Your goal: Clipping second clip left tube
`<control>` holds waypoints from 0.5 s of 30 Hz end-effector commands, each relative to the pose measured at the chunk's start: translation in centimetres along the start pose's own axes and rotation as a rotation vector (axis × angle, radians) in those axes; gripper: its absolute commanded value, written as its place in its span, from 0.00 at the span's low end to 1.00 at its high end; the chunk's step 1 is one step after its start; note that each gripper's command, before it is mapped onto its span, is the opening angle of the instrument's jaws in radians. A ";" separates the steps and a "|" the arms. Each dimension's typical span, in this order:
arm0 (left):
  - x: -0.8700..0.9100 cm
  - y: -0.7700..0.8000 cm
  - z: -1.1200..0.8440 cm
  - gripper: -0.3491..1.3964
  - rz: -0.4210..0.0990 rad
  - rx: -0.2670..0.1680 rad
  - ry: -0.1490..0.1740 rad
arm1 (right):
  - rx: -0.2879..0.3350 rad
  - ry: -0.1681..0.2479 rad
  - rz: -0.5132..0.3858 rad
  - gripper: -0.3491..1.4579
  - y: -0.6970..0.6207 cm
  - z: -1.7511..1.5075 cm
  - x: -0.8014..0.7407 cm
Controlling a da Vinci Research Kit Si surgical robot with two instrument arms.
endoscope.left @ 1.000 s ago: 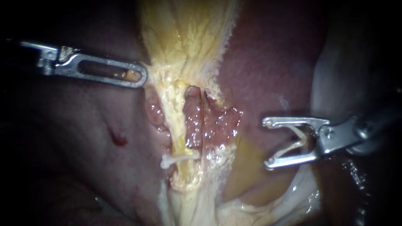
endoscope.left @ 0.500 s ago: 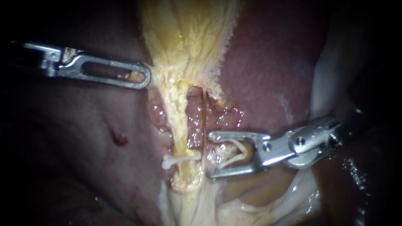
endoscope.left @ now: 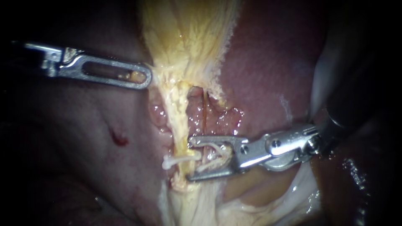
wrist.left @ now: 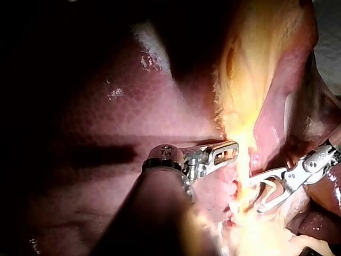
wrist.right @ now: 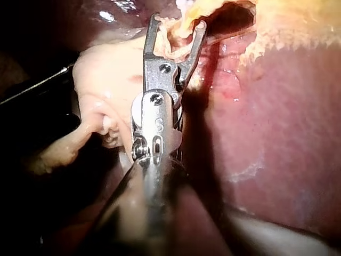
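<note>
Right now the left tube (endoscope.left: pixel 179 121) runs nearly top to bottom through the middle of the endoscope view. Your right instrument (endoscope.left: pixel 189 159) comes in from the right almost square across it, so the tube lies just ahead of the tool's tips, toward the left of the frame. The tool's jaws stand wide apart with the loaded clip (endoscope.left: pixel 222 152) spread between them, touching both. The tips reach the tube's right flank, but I cannot tell whether they straddle it. Mind the seated clip (endoscope.left: pixel 176 160) on the tube: its right end pokes into the gap between the jaws, so the tool probably needs to slide up the frame along the tube before it closes. Your left instrument (endoscope.left: pixel 144 78) sits well apart at upper left, its tool clamped on the pale edge of the gallbladder (endoscope.left: pixel 188 37).
</note>
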 end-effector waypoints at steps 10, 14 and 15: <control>0.00 0.00 0.00 0.00 0.000 0.002 0.001 | 0.003 0.014 0.138 0.47 0.23 -0.06 -0.10; 0.00 -0.01 0.00 0.00 0.000 0.002 0.001 | 0.008 0.025 0.167 0.47 0.27 -0.05 -0.11; 0.01 -0.01 0.01 0.00 0.000 0.002 0.001 | 0.012 0.028 0.172 0.47 0.28 -0.05 -0.11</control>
